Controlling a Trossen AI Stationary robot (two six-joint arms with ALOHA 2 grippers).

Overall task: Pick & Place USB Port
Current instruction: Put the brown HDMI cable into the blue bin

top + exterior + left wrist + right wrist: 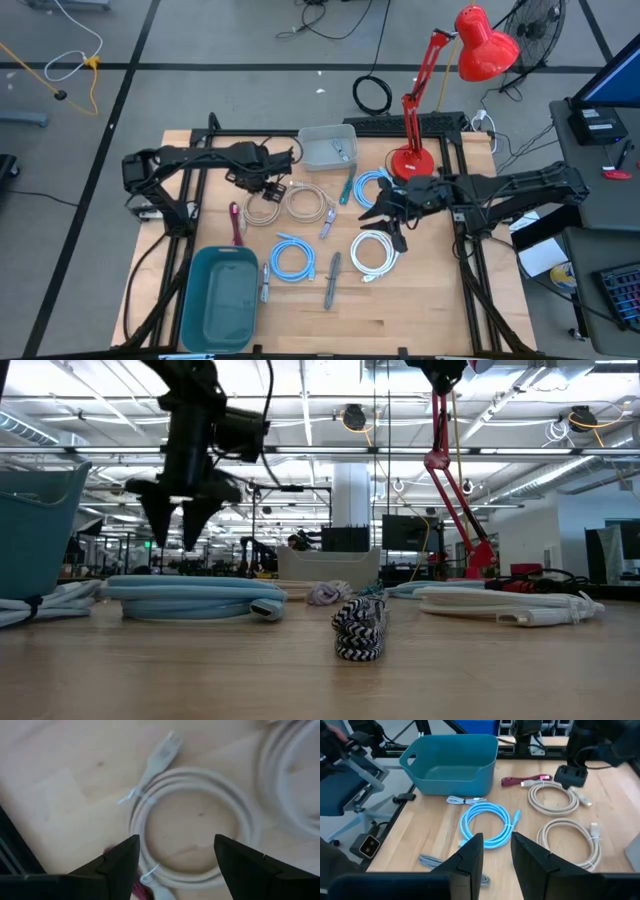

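Observation:
A beige coiled USB cable [195,772] lies flat on the wooden table, its plug [162,752] sticking out beyond the ring. My left gripper [175,855] hangs open just above it, pointing straight down, one finger over each side of the coil and touching nothing. It shows in the high view [262,186] left of centre above that coil [252,208]. In the low view [180,525] it is clear of the table. My right gripper [496,850] is open, slanting slightly down, raised right of centre [383,212], with nothing between its fingers.
A teal bin [220,300] stands at the near left and a grey box [328,150] at the far middle. The red lamp's base [412,160] is beside my right arm. A second beige coil [290,205], a light blue coil [280,262], a white coil [360,250], a maroon cable [237,222] and a braided cable [358,628] lie around.

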